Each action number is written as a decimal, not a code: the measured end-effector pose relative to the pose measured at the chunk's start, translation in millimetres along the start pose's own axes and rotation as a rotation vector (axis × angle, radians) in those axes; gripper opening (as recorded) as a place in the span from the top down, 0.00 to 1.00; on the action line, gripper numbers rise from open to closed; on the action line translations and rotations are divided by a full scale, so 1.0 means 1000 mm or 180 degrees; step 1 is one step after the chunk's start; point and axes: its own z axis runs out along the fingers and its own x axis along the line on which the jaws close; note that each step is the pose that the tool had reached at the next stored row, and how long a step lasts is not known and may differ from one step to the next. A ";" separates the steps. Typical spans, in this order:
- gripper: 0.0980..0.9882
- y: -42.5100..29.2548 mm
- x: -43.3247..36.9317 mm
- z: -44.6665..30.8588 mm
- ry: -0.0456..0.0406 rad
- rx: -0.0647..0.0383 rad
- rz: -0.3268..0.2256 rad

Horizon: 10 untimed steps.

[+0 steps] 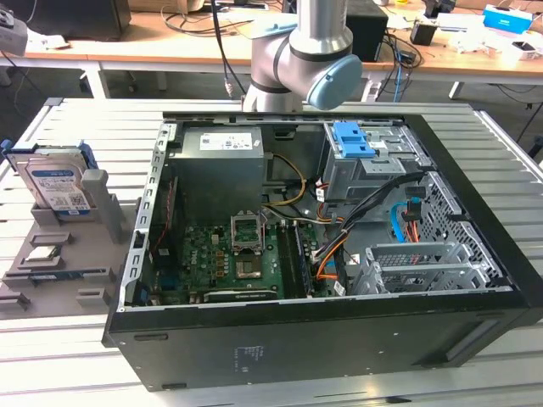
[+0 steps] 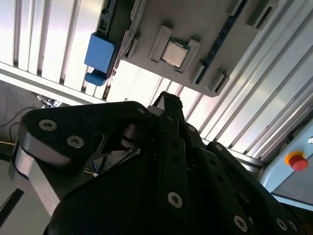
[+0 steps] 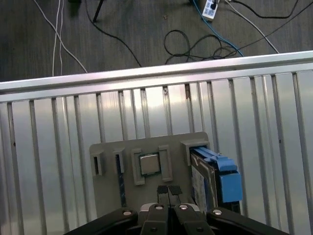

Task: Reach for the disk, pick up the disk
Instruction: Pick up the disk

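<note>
The disk [image 1: 56, 182] stands on edge in a grey holder [image 1: 93, 199] on the slatted table, at the exterior view's left. It is silver-grey with a blue-and-white label and a blue frame. In the first wrist view the disk [image 3: 204, 182] shows edge-on with its blue frame [image 3: 228, 178], a little to one side of my gripper [image 3: 168, 190]. The gripper's fingers are shut together with nothing between them, and it hangs well above the holder. In the second wrist view the gripper [image 2: 168, 99] points toward the holder, and the disk's blue frame [image 2: 100, 51] lies off to the side.
A small square silver chip [image 3: 149, 164] sits in the holder's middle slot, straight ahead of the fingertips. An open computer case [image 1: 322, 237] stands beside the holder at the exterior view's right. The table edge [image 3: 146, 76] and a floor with cables lie beyond the holder.
</note>
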 end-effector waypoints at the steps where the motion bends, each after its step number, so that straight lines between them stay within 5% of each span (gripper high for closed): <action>1: 0.99 0.0000 0.0000 0.0000 0.0000 0.0000 0.0000; 10: 0.57 0.0000 0.0000 0.0000 0.0000 0.0000 -0.0001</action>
